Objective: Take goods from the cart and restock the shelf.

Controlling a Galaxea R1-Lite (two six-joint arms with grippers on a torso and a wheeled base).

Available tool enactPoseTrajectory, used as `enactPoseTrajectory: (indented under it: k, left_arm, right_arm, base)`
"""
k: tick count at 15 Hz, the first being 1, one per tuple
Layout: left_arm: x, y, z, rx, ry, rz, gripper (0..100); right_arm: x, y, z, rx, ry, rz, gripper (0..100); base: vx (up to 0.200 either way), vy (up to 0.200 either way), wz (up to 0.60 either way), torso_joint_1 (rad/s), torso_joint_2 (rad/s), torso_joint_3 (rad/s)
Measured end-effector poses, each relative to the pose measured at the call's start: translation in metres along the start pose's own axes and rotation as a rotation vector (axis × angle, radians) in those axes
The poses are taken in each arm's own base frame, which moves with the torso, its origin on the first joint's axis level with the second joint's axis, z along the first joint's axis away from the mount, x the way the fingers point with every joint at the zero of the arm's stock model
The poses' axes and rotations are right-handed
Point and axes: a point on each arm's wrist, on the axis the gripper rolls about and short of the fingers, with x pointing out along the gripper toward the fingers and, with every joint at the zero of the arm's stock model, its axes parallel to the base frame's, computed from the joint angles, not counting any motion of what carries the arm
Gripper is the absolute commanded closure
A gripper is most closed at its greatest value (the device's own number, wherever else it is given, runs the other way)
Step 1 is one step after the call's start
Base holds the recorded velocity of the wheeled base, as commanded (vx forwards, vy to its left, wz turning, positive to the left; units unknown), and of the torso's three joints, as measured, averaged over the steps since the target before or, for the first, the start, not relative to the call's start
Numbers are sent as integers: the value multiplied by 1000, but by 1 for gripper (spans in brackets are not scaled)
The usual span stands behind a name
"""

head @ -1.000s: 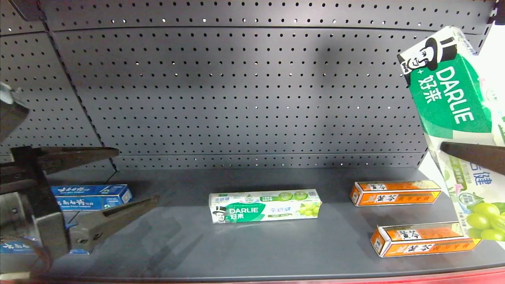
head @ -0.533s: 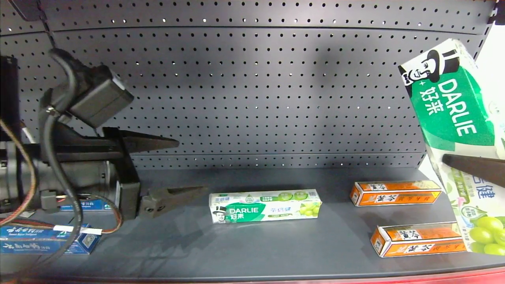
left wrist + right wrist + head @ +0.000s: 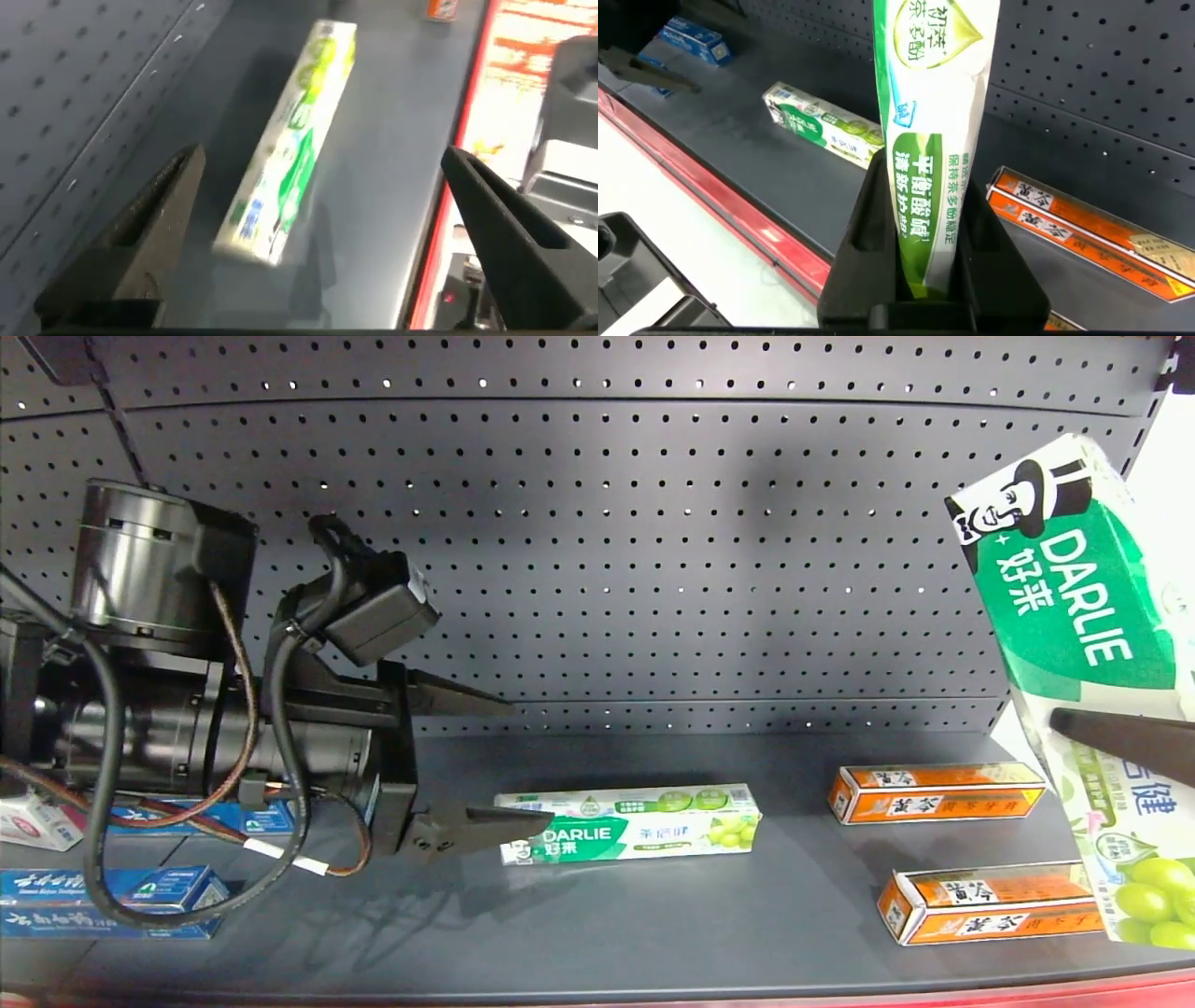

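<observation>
A green-and-white toothpaste box (image 3: 653,826) lies flat mid-shelf, and also appears as the toothpaste box (image 3: 280,196) in the left wrist view. My left gripper (image 3: 530,763) is open at that box's left end, one finger above and one at shelf level, with its tip just over the box's end. In the left wrist view the box lies between the spread fingers (image 3: 159,215). My right gripper (image 3: 932,233) is shut on a second green-and-white toothpaste box (image 3: 1074,616), held upright above the shelf's right end.
Two orange boxes (image 3: 934,791) (image 3: 999,903) lie on the right of the grey shelf (image 3: 653,933). Blue boxes (image 3: 112,901) lie at the left under my left arm. A pegboard wall (image 3: 653,569) closes the back. The shelf has a red front edge (image 3: 1074,989).
My left arm has swung in from the left edge to the lying box's left end, jaws still open. The held box on the right has dropped slightly.
</observation>
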Motion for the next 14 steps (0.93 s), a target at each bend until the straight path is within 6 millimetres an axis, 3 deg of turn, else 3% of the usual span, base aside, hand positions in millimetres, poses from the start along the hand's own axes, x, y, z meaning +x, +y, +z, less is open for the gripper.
enactPoseTrajectory:
  k: [7,14]
  left_arm:
    - [28,26,-8,45,18,-73,0]
    - [29,36,-33,115,201,-70,0]
  right_arm:
    - [-1,1,0,-1,-4,11,100]
    - [-5,1,-2,-1,-7,10,100]
  base:
    - [0,0,0,0,0,0]
    - [0,0,0,0,0,0]
